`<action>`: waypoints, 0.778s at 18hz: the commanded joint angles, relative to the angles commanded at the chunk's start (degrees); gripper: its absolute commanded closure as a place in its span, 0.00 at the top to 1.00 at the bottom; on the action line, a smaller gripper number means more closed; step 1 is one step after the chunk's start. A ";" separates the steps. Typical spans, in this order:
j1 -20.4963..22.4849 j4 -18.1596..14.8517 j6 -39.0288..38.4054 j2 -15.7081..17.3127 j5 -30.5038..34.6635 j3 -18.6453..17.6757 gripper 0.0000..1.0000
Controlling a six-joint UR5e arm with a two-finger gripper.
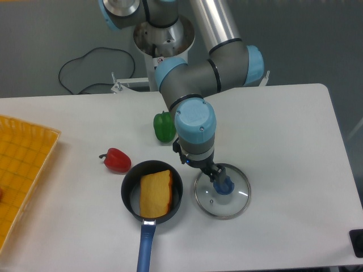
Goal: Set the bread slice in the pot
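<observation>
- Camera view: bread slice (156, 194), flat golden-yellow with a darker orange crust edge, lies inside the black pot (151, 191), whose blue handle points toward the near table (283, 136) edge.
- Gripper (218, 180) hovers well above the glass lid, near its blue knob in the view; whether its fingers are apart or together cannot be told.
- Red pepper (116, 160) and green pepper (164, 126) lie nearby.

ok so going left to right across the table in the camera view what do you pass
yellow tray → red pepper → pot with the bread slice in it → glass lid, with the gripper well above it. The green pepper sits farther back, overlapping the pot's span, so it is left out.
</observation>
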 joint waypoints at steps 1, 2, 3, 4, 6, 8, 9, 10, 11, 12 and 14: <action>-0.09 -0.09 0.00 -0.09 -0.09 -0.17 1.00; -0.26 -0.52 0.00 -0.09 -0.01 -0.61 1.00; -0.35 -0.61 0.00 -0.35 0.43 -0.79 1.00; -0.44 -0.53 0.00 -0.53 0.43 -0.88 1.00; -0.35 -0.26 -0.01 -0.79 0.26 -0.53 1.00; 0.09 -0.18 0.43 -0.79 0.17 -0.26 1.00; 0.26 0.00 0.61 -0.88 0.17 -0.52 1.00; 0.26 0.00 0.61 -1.05 0.08 -0.18 1.00; 0.35 0.09 0.61 -1.32 0.08 0.00 1.00; 0.35 0.44 0.52 -1.67 -0.09 0.87 1.00; 0.35 0.62 0.44 -1.85 0.08 1.23 1.00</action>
